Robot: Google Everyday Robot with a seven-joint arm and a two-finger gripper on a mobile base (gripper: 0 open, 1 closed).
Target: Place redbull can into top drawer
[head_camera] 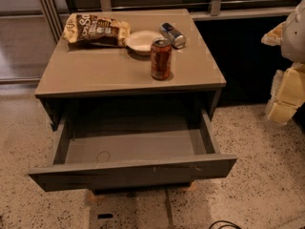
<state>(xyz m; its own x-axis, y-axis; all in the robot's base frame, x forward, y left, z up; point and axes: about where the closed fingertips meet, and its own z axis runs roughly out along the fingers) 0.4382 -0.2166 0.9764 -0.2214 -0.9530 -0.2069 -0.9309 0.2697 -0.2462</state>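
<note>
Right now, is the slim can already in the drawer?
No, the redbull can lies on the table beside the bowl; the gripper is far right.

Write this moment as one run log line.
claw: right edge of view, beside table | redbull can: lying on table, ungrasped | top drawer: open, no can inside

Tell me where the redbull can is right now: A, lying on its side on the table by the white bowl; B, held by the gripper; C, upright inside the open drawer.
A: the redbull can lies on its side on the table beside the white bowl, the top drawer stands open without it, and the gripper is off at the right edge, away from the table.
</note>
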